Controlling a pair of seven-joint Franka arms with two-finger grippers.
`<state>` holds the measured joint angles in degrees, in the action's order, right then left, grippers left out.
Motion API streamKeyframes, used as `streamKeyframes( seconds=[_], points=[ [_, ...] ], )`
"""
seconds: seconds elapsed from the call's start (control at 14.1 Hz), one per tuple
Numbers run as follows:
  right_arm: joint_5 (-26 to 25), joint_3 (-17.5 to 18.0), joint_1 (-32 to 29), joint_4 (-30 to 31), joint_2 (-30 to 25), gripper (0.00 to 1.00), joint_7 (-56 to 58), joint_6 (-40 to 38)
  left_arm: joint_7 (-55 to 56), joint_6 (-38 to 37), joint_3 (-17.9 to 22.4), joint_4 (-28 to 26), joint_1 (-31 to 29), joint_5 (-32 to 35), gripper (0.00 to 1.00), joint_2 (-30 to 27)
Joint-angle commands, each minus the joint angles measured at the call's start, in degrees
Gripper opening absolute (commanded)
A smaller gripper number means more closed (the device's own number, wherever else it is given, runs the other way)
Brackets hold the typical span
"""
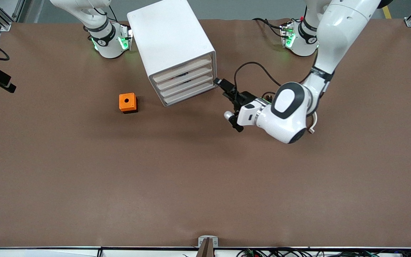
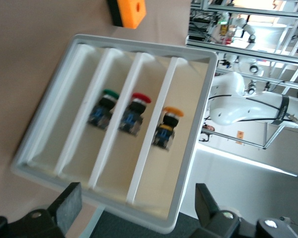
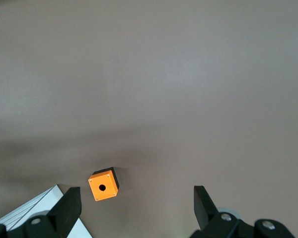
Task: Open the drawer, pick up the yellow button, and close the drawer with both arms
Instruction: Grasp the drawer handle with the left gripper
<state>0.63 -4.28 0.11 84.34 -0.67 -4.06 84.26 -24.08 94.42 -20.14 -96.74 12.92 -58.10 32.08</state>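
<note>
The white drawer cabinet (image 1: 171, 43) stands near the arms' bases, its four slots open at the front. My left gripper (image 1: 222, 84) is open and empty, level with the cabinet's front at the corner toward the left arm's end. The left wrist view looks into that front (image 2: 139, 148) between the fingers (image 2: 67, 206). The button (image 2: 168, 124) with the orange-yellow cap lies in one slot, beside a red-capped (image 2: 134, 111) and a green-capped one (image 2: 104, 106). My right gripper (image 3: 134, 208) is open and empty, high over the table, at the far left edge of the front view.
An orange cube with a round hole (image 1: 127, 102) sits on the brown table (image 1: 205, 178) beside the cabinet, toward the right arm's end. It also shows in the right wrist view (image 3: 104, 185) and the left wrist view (image 2: 126, 11).
</note>
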Motion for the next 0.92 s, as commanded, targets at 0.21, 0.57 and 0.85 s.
streamKeyframes(
  seconds=[0.21,0.57,0.85],
  points=[
    [-1.07,1.20,0.07,-1.37,0.75,1.00,-2.34,0.64,-7.54,4.36,-0.34,-1.96,5.18,-5.88,0.88,2.45],
    [-0.98,1.20,3.22,-1.37,1.99,1.00,-7.60,2.05,-11.07,4.37,-0.95,-1.96,5.62,-6.15,0.72,4.66],
    [-1.07,1.20,7.97,-1.37,1.99,1.00,-18.50,2.05,-11.16,5.15,-1.57,-2.66,7.90,-9.92,0.57,4.66]
  ],
)
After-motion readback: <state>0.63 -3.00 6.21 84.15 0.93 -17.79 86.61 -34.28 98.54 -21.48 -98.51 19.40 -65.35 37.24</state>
